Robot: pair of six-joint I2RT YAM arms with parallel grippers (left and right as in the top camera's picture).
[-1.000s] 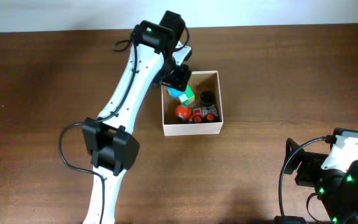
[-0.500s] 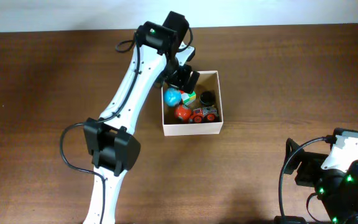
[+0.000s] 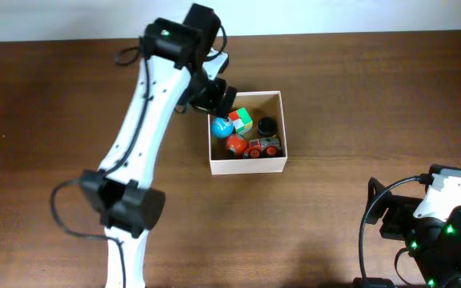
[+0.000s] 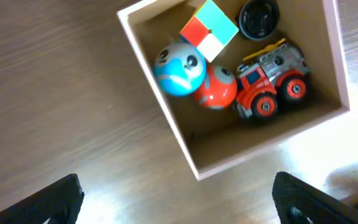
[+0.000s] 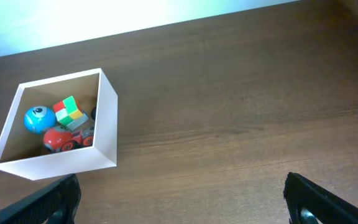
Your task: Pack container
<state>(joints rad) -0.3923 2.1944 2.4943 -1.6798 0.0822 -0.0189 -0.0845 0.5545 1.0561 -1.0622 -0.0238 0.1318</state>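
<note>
Brown table (image 3: 358, 104) carries the container (image 3: 246, 166) with a blue ball (image 4: 179, 67) and red truck (image 4: 271, 84) inside. My left gripper (image 4: 180, 202) hangs spread above its edge; my right gripper (image 5: 179, 200) is spread too.

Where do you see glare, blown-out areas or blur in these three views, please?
Left wrist: glare whitens the table in front of the box, and the wood grain washes out there. Right wrist: the strip beyond the table's far edge is blown out to white, while the box looks crisp. Overhead: the light is even, with no strong glare.
</note>
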